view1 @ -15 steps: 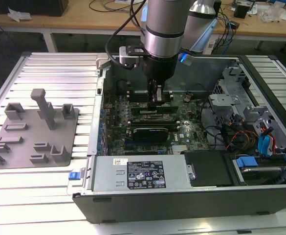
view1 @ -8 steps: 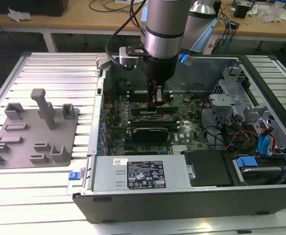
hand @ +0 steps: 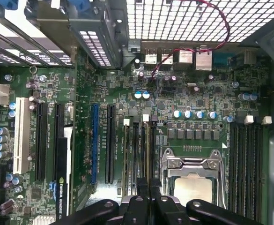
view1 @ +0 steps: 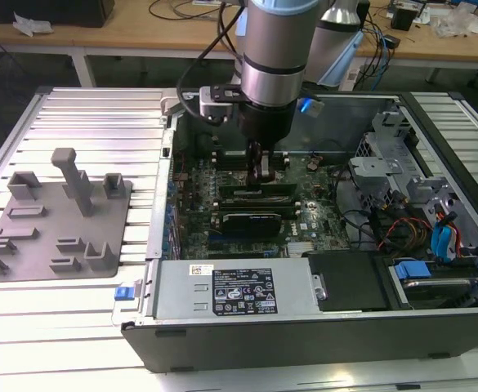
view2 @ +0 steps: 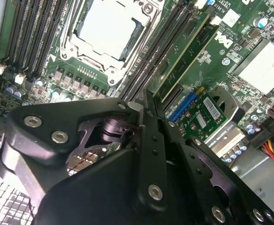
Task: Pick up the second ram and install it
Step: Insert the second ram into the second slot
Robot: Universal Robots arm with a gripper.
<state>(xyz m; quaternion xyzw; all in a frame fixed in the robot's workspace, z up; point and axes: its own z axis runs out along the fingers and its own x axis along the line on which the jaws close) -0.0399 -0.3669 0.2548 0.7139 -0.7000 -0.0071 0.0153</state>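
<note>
The second ram [view2: 193, 51] is a long, narrow, flat green circuit-board stick with small dark chips in a row on its face. It stands on its long edge among the long black plastic memory slots [view2: 165, 42], just beside the square silver processor socket [view2: 109, 29], near the middle of the green motherboard [hand: 193, 93]. The motherboard lies inside the open black computer case [view1: 304, 343]. A small white latch [view2: 215, 20] sits at the far end of the stick.

The near end of the stick is hidden behind the black metal gripper [view2: 144, 104], so I cannot tell whether the fingertips touch the stick's top edge. It is also hard to say if the green strip is one stick or two side by side. In the exterior view the stick is a dark green board under the gripper.

Its long axis runs parallel to the slots and to the side of the socket. In the exterior view this goes from the exterior view's left to its right, along the case's near wall and parallel to the wider black-topped card [view1: 251, 220] just beside it.

The gripper points straight down over the slots. Its two fingers are pressed together with no gap, and nothing is seen between them.

The grey plastic fixture [view1: 59, 216] lies on the slatted metal table [view1: 100, 114], outside the case at the exterior view's left, well apart from the gripper
</note>
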